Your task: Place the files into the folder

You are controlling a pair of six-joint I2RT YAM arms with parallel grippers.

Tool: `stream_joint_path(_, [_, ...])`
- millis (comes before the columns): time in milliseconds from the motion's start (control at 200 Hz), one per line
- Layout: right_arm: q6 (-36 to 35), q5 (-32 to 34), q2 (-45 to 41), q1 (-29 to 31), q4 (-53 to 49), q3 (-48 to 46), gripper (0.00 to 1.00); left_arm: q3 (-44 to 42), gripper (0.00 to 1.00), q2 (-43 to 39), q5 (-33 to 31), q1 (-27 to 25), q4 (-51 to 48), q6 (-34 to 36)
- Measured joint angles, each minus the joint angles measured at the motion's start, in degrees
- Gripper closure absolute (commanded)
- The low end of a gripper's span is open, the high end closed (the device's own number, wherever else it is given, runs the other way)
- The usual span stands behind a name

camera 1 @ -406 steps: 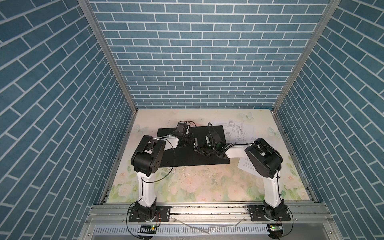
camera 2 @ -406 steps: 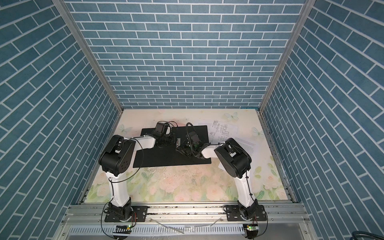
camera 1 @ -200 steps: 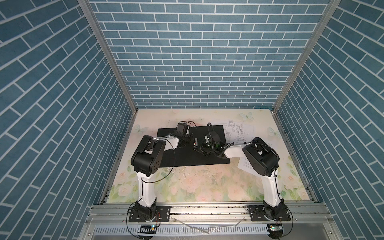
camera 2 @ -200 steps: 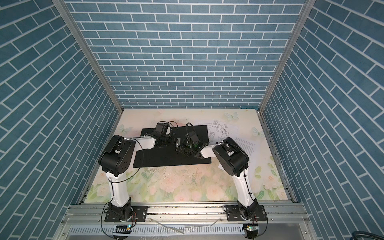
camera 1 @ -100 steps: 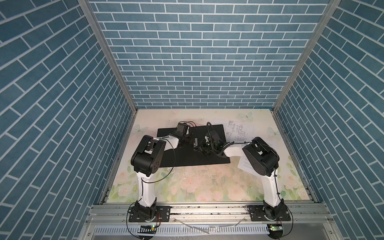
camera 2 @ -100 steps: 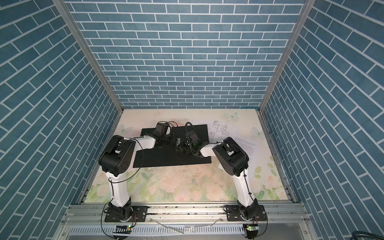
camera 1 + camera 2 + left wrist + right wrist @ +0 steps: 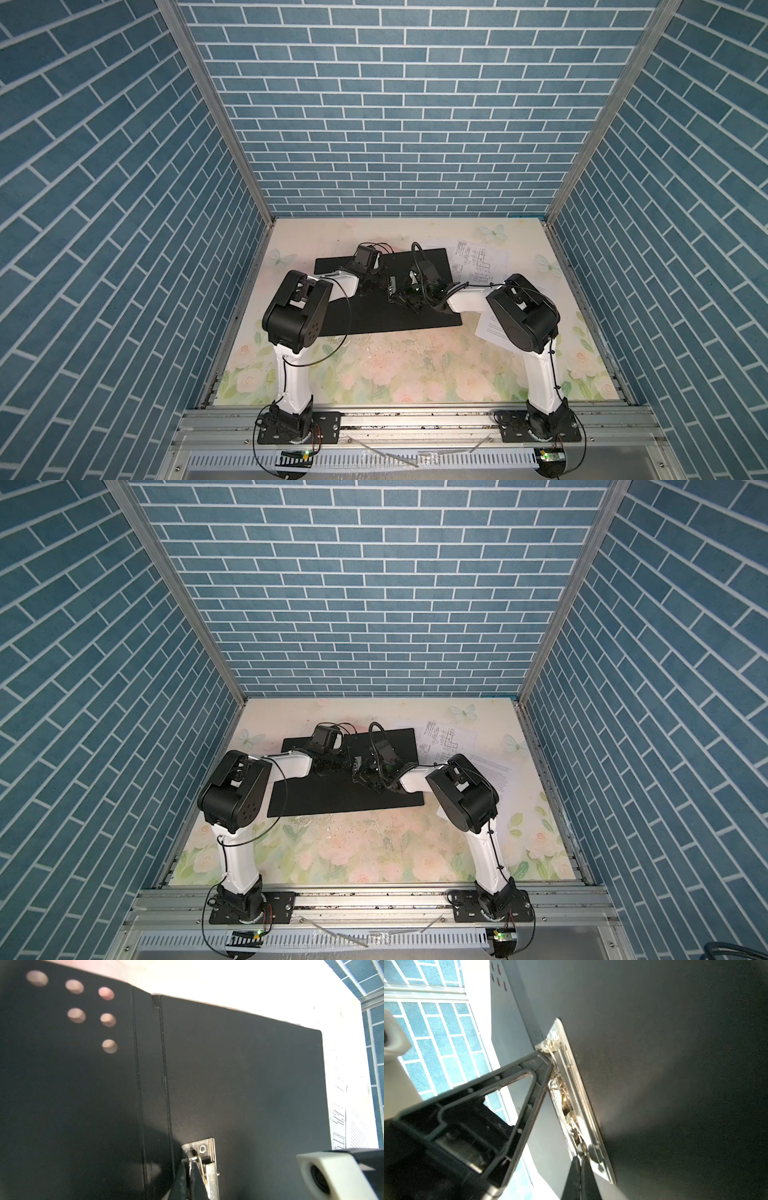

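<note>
Folder (image 7: 395, 318) lies open, black inside up; files (image 7: 482, 262) beside it

The left arm (image 7: 291, 374) and right arm (image 7: 541, 374) have white links with bulky black joints (image 7: 293, 318). Thin black cables (image 7: 348, 313) loop alongside them.

Even, bright overhead light in both top views; sharp throughout. Wide-angle stretch on the brick walls (image 7: 395, 124) toward the frame edges, with lines splaying outward. Soft, faint shadows on the table (image 7: 395, 365). In the left wrist view, blown-out white past the folder (image 7: 239, 1074); blurred holes (image 7: 74, 987) at its corner. In the right wrist view, glare on the metal clip (image 7: 577, 1105), soft focus in the close foreground — dim, grainy black elsewhere.
</note>
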Motion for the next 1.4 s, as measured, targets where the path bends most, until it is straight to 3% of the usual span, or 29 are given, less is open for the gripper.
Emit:
stream_joint_path(1125, [-2.9,1.5,-3.3,-0.7,-3.6,-0.1,1.00,1.6,0.91,0.9,-0.7,-1.4,-1.2,0.9])
stream_joint_path(1270, [-3.1,1.4,-4.0,-0.8,-1.2,-1.3,0.89,1.6,0.91,0.9,-0.5,-1.4,-1.1,0.6])
stream_joint_path(1400, [-4.0,1.2,-6.6,-1.4,5.2,-4.8,0.85,1.6,0.91,0.9,0.0,-1.4,-1.0,0.0])
